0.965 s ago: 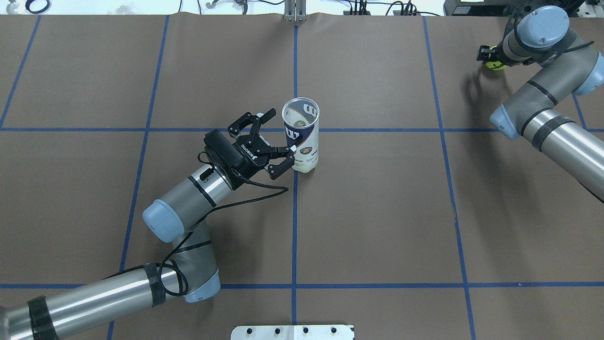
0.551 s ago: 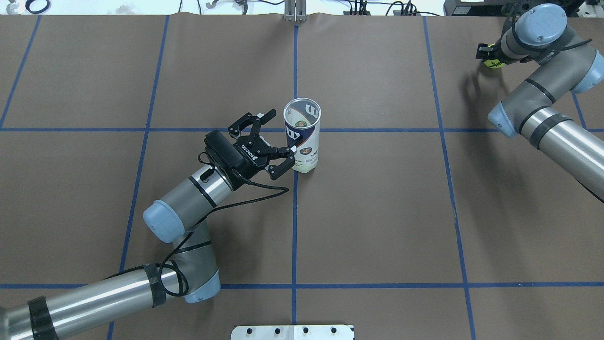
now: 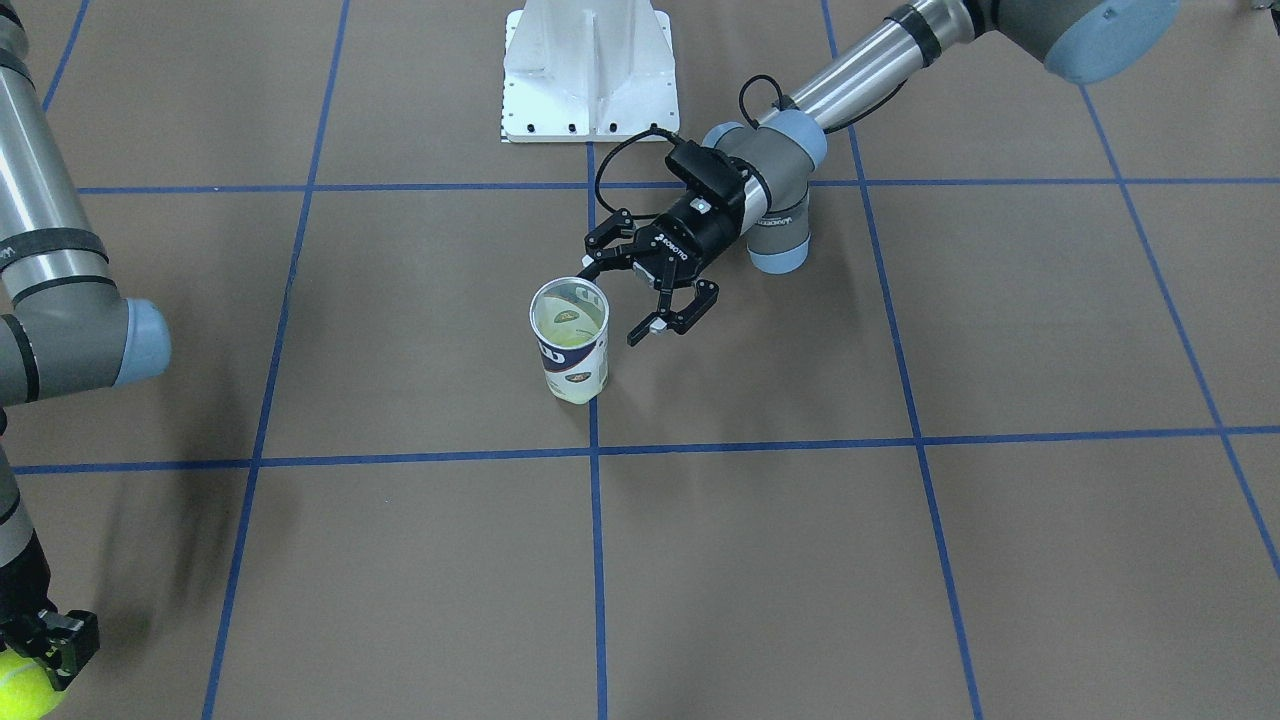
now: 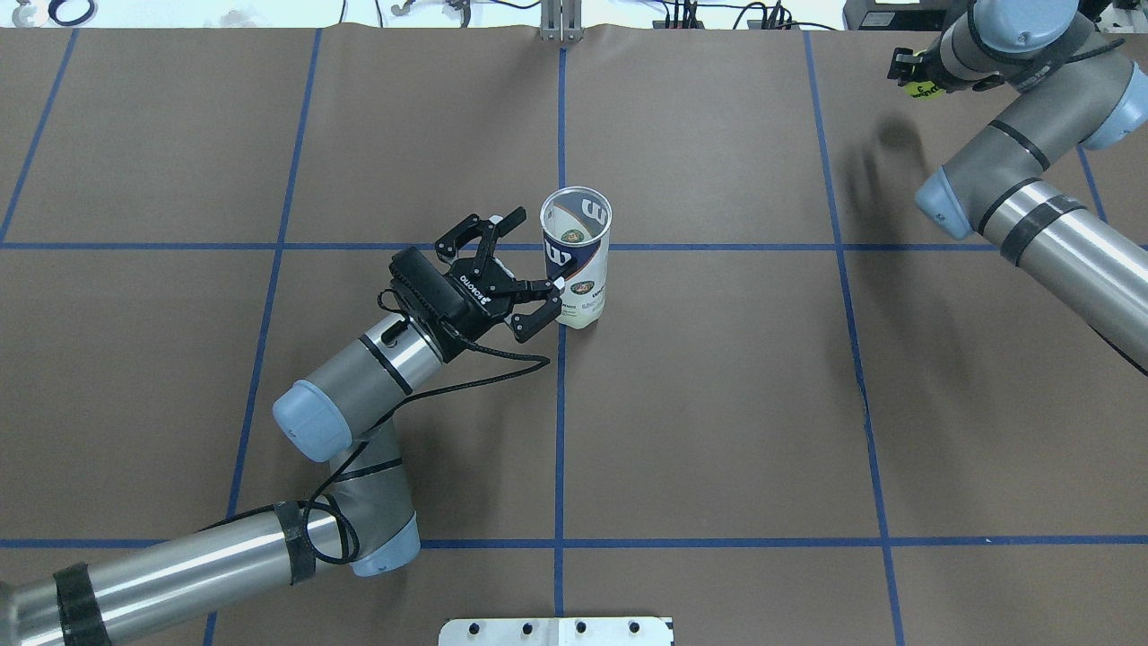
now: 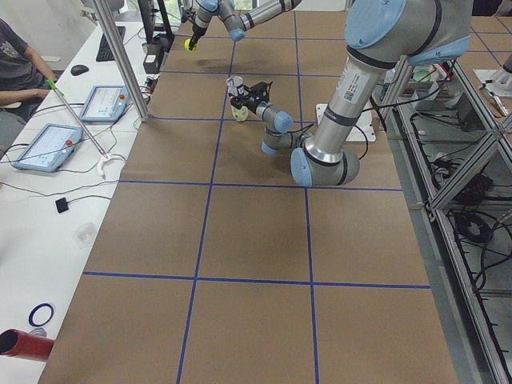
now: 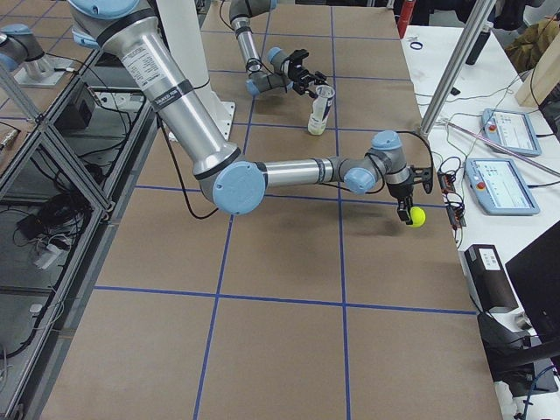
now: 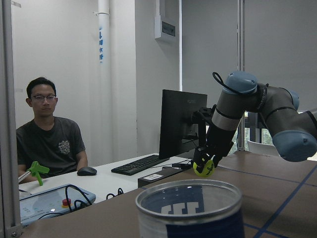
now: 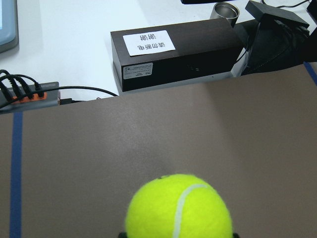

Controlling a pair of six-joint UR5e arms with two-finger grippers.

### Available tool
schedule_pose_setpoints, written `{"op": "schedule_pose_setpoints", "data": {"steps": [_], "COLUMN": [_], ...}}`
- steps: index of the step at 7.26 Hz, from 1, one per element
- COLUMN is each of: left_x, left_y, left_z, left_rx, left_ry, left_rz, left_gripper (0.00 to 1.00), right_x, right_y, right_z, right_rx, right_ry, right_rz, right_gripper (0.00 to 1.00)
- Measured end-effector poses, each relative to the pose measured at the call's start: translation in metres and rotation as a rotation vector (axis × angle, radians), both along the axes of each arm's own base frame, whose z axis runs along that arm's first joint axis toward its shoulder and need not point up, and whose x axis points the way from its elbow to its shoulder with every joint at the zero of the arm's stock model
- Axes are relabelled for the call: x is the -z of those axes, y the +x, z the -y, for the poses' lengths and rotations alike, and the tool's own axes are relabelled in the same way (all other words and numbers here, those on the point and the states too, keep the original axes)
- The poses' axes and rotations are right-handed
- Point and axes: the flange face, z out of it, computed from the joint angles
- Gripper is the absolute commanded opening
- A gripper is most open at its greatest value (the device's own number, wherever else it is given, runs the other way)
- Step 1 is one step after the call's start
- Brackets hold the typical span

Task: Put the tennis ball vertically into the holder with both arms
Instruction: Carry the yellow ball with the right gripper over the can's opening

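Overhead exterior: ball lifted, holder not yet gripped

We see that the right arm (image 4: 1031,242) has raised its right end effector (image 3: 50,655), clamped on the tennis ball (image 3: 22,688), off the worktop (image 4: 717,431), well to the right of the holder (image 4: 574,260); the carry looks begun. The left arm (image 4: 359,386) keeps the left end effector (image 4: 534,253) spread just beside the upright holder. Overhead, the right arm hides most of the tennis ball, and we cannot tell whether the pads touch the holder.

i see a yellow-green tennis ball (image 8: 178,208) with a white seam, a clear holder (image 4: 577,269) labelled navy-and-white, a brown table (image 4: 717,404) gridded blue.
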Motion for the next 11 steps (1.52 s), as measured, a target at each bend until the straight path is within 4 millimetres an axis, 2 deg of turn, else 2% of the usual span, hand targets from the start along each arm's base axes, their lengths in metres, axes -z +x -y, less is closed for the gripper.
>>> {"op": "schedule_pose_setpoints", "data": {"steps": [1, 3, 5, 7, 9, 11], "left_x": [0.003, 0.008, 0.016, 0.019, 0.020, 0.020], "left_y": [0.003, 0.008, 0.007, 0.006, 0.005, 0.004], "left_z": [-0.004, -0.012, -0.014, -0.015, -0.014, -0.012], "left_rx": [-0.007, -0.019, -0.022, -0.021, -0.018, -0.015], "left_ry": [0.001, 0.004, 0.008, 0.011, 0.013, 0.013], "left_rz": [-0.004, -0.013, -0.023, -0.024, -0.021, -0.020], "left_gripper": [0.90, 0.91, 0.91, 0.91, 0.91, 0.92], "right_x": [0.025, 0.091, 0.166, 0.237, 0.288, 0.323], "right_y": [0.002, 0.001, -0.006, -0.013, -0.036, -0.059], "right_z": [-0.009, -0.040, -0.087, -0.145, -0.199, -0.231], "right_rx": [0.000, -0.001, -0.002, 0.010, 0.014, 0.018], "right_ry": [-0.022, -0.087, -0.162, -0.227, -0.259, -0.285], "right_rz": [0.037, 0.118, 0.208, 0.305, 0.405, 0.480], "right_gripper": [0.00, 0.00, 0.00, 0.00, 0.00, 0.00]}}
